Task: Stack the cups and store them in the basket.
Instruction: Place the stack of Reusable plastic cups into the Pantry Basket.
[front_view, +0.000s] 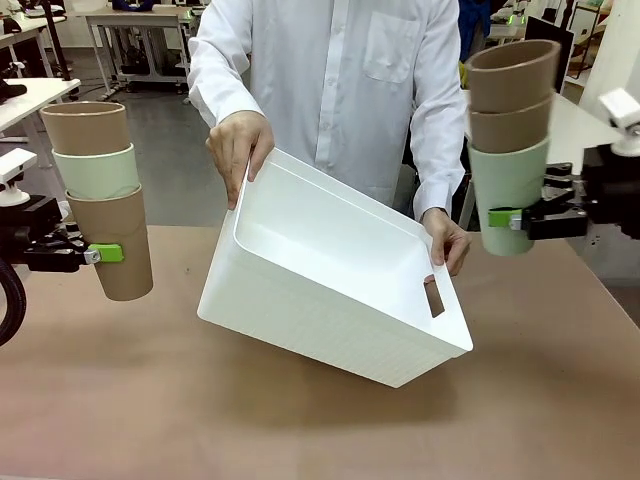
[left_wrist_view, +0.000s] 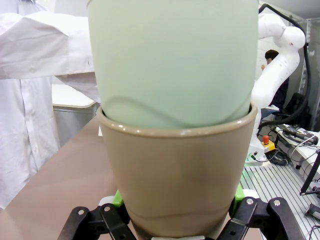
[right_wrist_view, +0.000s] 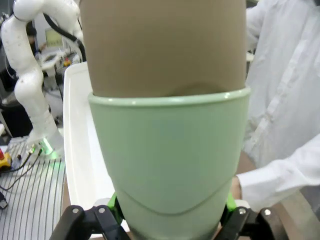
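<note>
While basket (front_view: 300, 320) tilts, cups (front_view: 98, 172) within each gripper (front_view: 112, 254)

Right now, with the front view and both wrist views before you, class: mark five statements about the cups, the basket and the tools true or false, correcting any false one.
1. The left tool grips the left stack of three cups, the right tool the right stack of three. True.
2. The bottom cup of the right stack is brown. False: it is mint green, with two brown cups nested above.
3. The basket is tilted, its opening facing the robot's side. True.
4. Nobody touches the basket. False: the person holds it, one hand at its far rim, the other hand by a handle slot.
5. A cup lies inside the basket. False: nothing lies in it.
</note>
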